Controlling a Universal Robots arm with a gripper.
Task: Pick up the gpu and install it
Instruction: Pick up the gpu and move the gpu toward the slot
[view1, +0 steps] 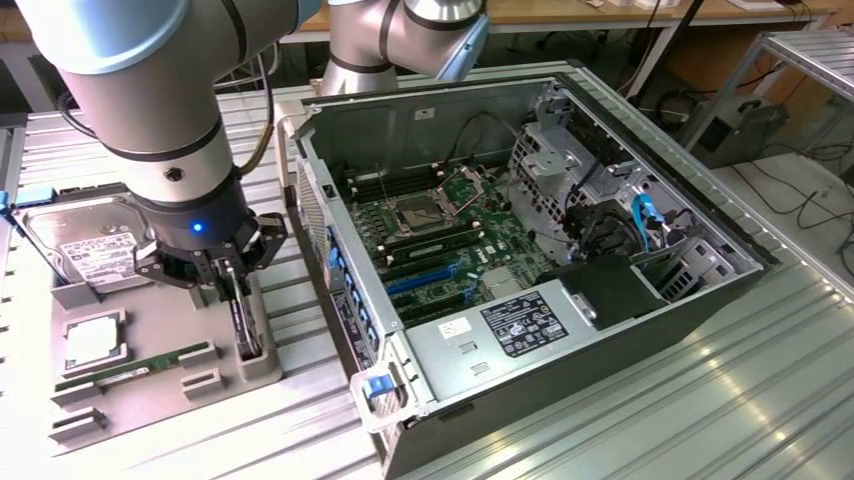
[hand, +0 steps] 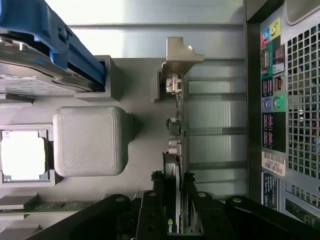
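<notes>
Jaws pinch slim, metal-bracketed gpu (hand: 172, 170) upright.

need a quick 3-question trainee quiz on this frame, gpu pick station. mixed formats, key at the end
1. True or false: the gpu is already seated on the motherboard inside the computer case.
2. The gripper is down at which part in the grey tray? A. hard drive B. gpu C. memory stick
3. Fill in: in the exterior view, the computer case lies to the tray's ___.
Key: 1. False; it stands on edge in the tray. 2. B. 3. right.
</notes>
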